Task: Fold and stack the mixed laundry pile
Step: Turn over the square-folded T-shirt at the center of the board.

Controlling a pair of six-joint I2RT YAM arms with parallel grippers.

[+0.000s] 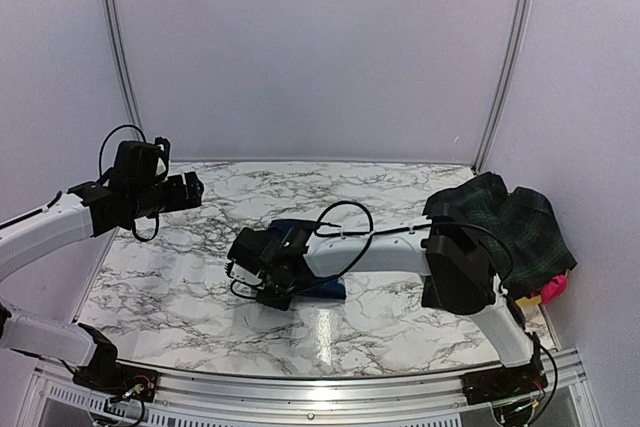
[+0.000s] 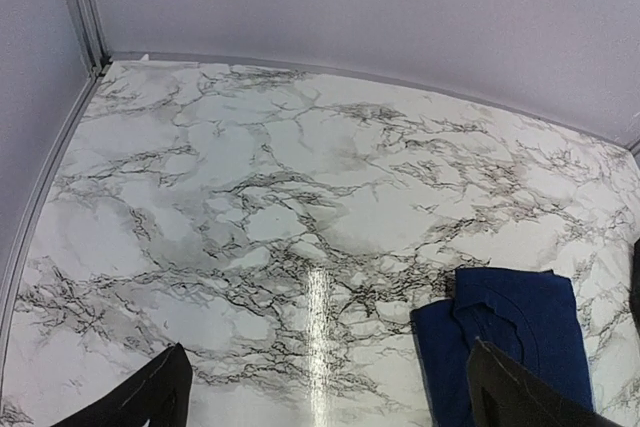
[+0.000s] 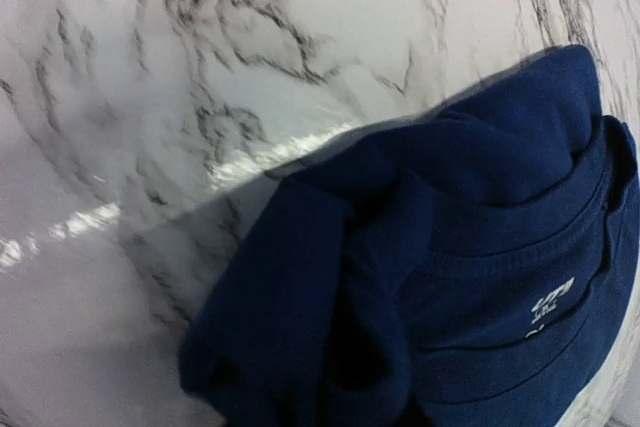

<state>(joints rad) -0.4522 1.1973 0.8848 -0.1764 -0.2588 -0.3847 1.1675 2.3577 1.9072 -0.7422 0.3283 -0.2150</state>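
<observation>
You look to be finishing the folded navy-blue fabric cloth at table centre. Your right gripper sits over it, and I cannot tell its grip. Your left gripper hangs wide open and empty at the left. The next move likely calls for the dark green-and-navy plaid garment, heaped at the right.

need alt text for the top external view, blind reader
The right gripper, reaching across a marble table, is at a navy-blue cloth near centre. The left gripper is raised at left; a plaid garment and pink piece lie far right.

Folded navy-blue cloth on the marble table, at lower right of the left wrist view, behind one of the wide-apart jaws
</observation>
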